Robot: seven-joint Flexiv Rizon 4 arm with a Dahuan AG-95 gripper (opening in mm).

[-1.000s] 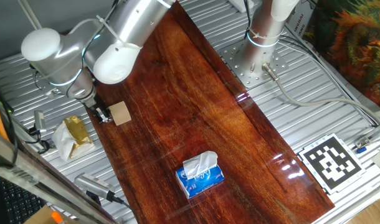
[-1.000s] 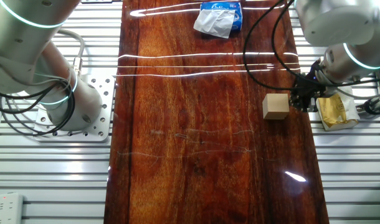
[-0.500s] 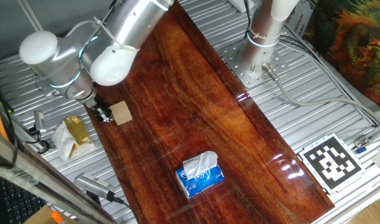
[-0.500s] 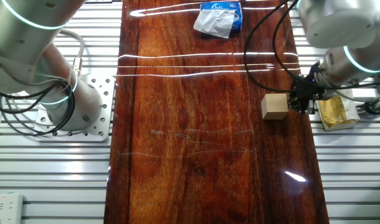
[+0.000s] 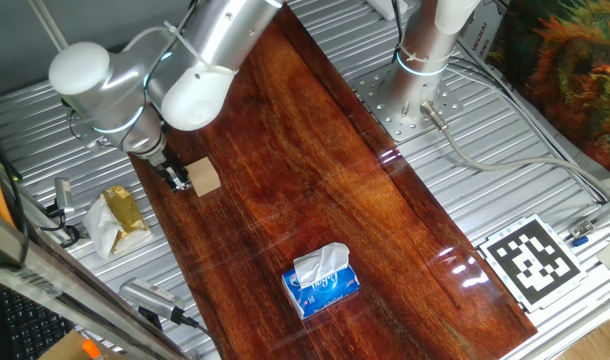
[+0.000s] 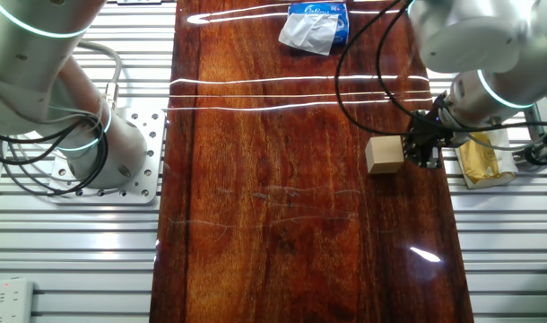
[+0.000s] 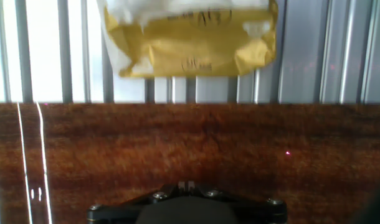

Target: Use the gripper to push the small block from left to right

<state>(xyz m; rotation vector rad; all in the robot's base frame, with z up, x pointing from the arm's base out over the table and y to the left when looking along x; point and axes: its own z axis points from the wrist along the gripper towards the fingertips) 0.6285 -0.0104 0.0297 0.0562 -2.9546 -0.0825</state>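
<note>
- We found the hand (image 5: 177,178) low over the dark wooden counter (image 5: 315,190), its black tip right against the side of the small block (image 5: 204,177).
- From the other fixed view the hand (image 6: 423,148) sat on the block's (image 6: 384,154) outer side, toward the counter's (image 6: 282,224) near edge; the two looked to be touching.
- We could not tell how the fingers stood: the tip read as one narrow dark shape in both fixed views, and the hand view showed only the black body at the bottom edge.
- The block rested flat on the wood, a little in from that edge.
- A crumpled yellow-white wrapper (image 5: 117,218) lay off the counter on the ribbed metal, just beyond the hand; the hand view showed it (image 7: 190,37) past the wood's edge.
- A blue tissue pack (image 5: 322,281) stood well apart, further along the counter.
</note>
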